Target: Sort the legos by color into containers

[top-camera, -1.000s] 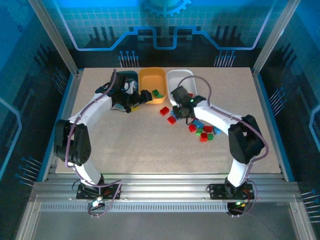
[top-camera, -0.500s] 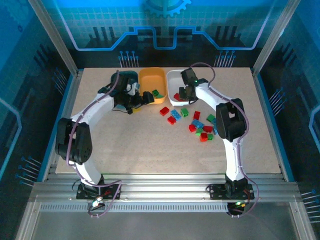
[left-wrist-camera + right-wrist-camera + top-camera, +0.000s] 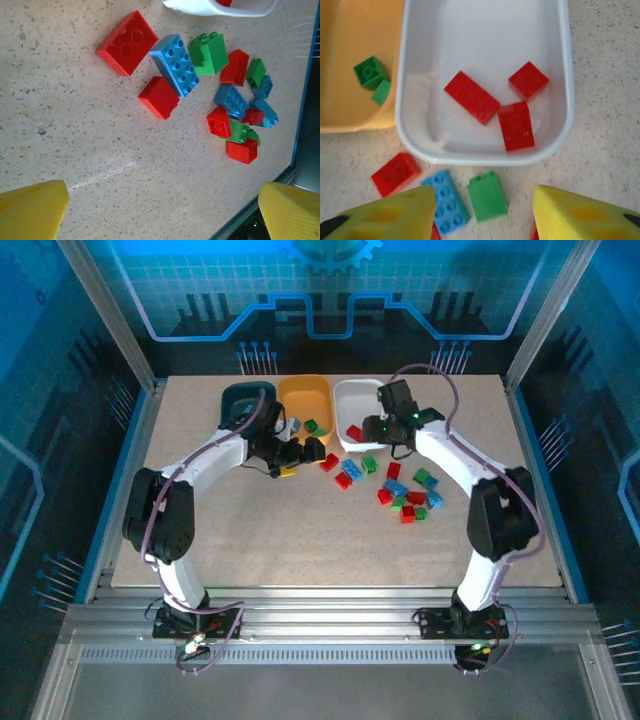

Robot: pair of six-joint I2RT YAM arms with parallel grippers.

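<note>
At the surface's (image 3: 250, 540) far edge stand the teal tub (image 3: 243, 396), orange tub (image 3: 305, 398) and white tub (image 3: 357, 398). The left hand (image 3: 162, 207) hangs spread near the loose bricks (image 3: 175, 65). The right hand (image 3: 485, 210) is spread and empty above the white tub's near rim, with three red bricks (image 3: 471, 97) inside.

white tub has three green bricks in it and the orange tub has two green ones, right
Not quite. The white tub holds three red bricks, not green, as the right wrist view shows. The orange tub does hold two green bricks.

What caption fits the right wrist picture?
Three red legos sit in the white tub, two green ones in the orange tub.
</note>
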